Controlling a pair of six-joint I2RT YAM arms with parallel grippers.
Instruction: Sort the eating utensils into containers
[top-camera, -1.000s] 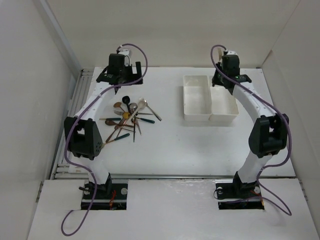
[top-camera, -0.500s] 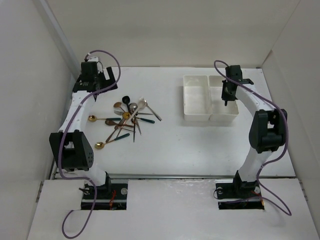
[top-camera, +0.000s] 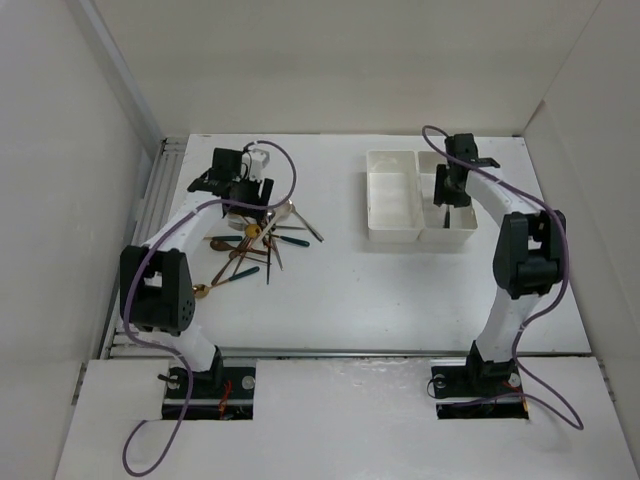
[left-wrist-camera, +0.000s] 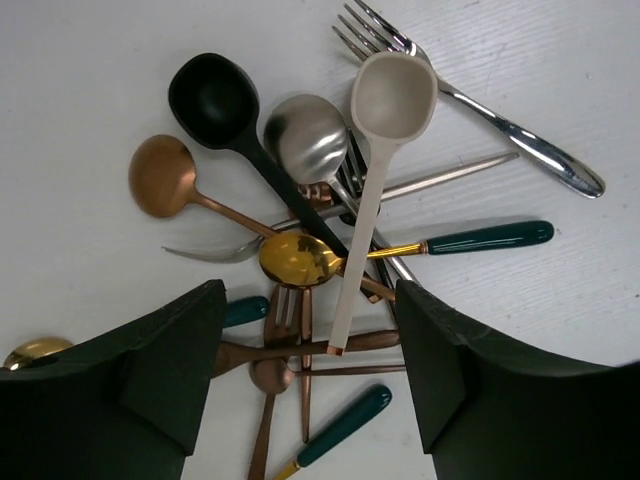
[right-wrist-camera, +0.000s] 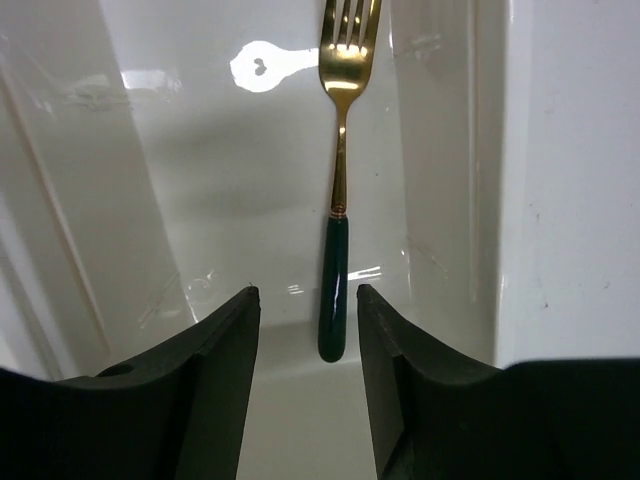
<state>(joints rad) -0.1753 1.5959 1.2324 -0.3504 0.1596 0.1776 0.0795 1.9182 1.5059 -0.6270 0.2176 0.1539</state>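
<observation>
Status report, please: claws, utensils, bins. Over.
Left claw open above utensil pile. Right claw open over green-handled fork lying in right bin. No obstruction seen.

No word, number, label or brand mark can be read anywhere, neither on the spoons and forks (left-wrist-camera: 300, 258) below the left pincer (left-wrist-camera: 308, 300) nor on the white bins (top-camera: 393, 200) below the right pincer (right-wrist-camera: 305, 300).

So the left gripper (left-wrist-camera: 310, 300) hangs in the upper left of the top view, pointed down at a slant, jaws wide apart. The right gripper (right-wrist-camera: 305, 300) is upper right, also pointed down, jaws parted.
</observation>
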